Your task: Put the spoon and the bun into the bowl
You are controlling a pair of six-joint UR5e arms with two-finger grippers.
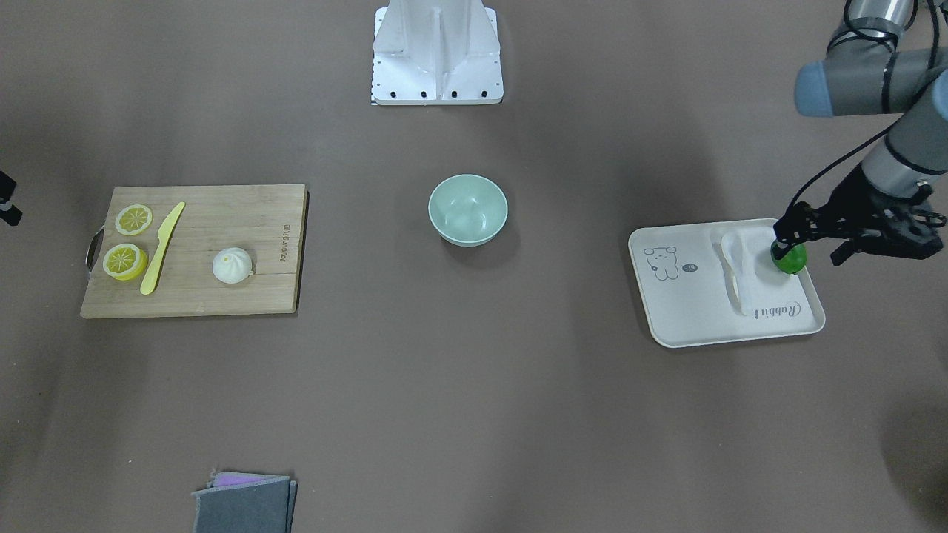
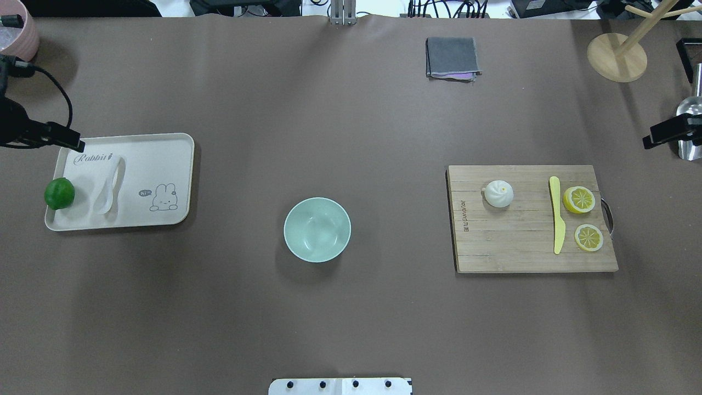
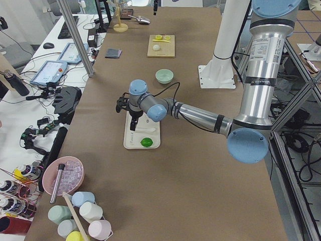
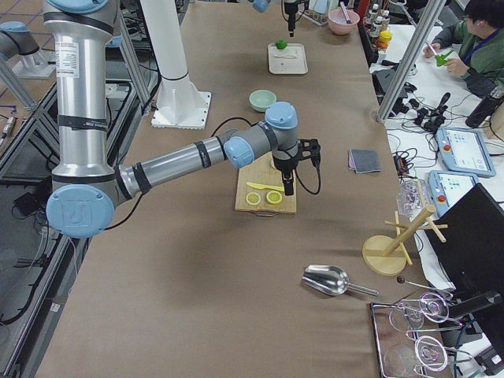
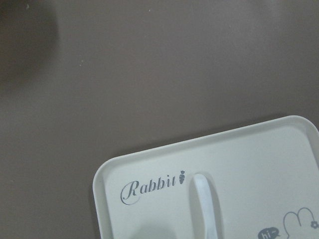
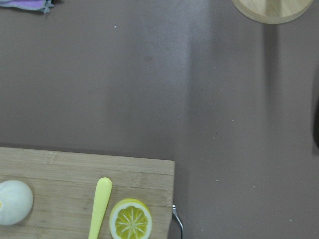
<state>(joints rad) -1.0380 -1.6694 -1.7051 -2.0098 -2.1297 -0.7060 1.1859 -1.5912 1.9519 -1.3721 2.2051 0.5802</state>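
The white spoon (image 1: 740, 270) lies on a cream tray (image 1: 689, 311) beside a green lime (image 1: 789, 259); it also shows in the overhead view (image 2: 107, 189). The white bun (image 1: 232, 266) sits on a wooden cutting board (image 1: 222, 215); the overhead view shows it too (image 2: 498, 193). The mint-green bowl (image 1: 468, 209) stands empty at the table's middle. My left gripper (image 1: 781, 233) hovers over the tray's outer edge near the lime; its jaws are open. My right gripper (image 2: 658, 137) hovers beyond the board's far corner, holding nothing visible; its jaws are open.
A yellow knife (image 2: 557, 216) and two lemon slices (image 2: 580, 199) lie on the board. A folded grey cloth (image 2: 451, 57) and a wooden stand (image 2: 617, 55) are at the far side. The robot base (image 1: 437, 52) is behind the bowl.
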